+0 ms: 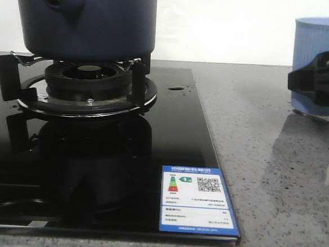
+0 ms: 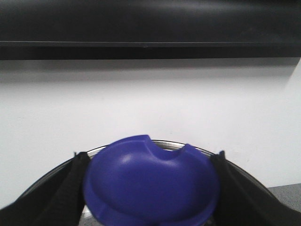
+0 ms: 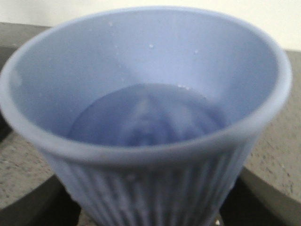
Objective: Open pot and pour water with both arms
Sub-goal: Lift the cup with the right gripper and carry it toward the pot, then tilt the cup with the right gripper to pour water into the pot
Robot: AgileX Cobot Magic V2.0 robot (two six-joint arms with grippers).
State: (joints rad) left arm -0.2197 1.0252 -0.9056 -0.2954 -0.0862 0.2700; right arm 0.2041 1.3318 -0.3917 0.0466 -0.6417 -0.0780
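The dark navy pot (image 1: pixel 92 22) stands on the burner at the far left, its tubular stub (image 1: pixel 53 0) facing me; its top is out of view. My left gripper (image 2: pixel 149 160) is shut on a blue lid knob (image 2: pixel 150 183), with black fingers (image 2: pixel 63 193) on both sides and the lid's metal rim (image 2: pixel 164 143) behind. I cannot tell if the lid is on the pot. My right gripper (image 1: pixel 320 78) is shut on the ribbed pale blue cup (image 1: pixel 320 41), which stands on the counter at the right. In the right wrist view the cup (image 3: pixel 141 108) has small water drops (image 3: pixel 150 45) on its inner wall.
A black glass hob (image 1: pixel 169 135) carries the burner ring and pan supports (image 1: pixel 88 87), a small water drop (image 1: pixel 176 89) and a blue energy label (image 1: pixel 198 200). The grey speckled counter (image 1: pixel 274 176) lies to the right. There is a white wall behind and a black hood (image 2: pixel 150 28) above.
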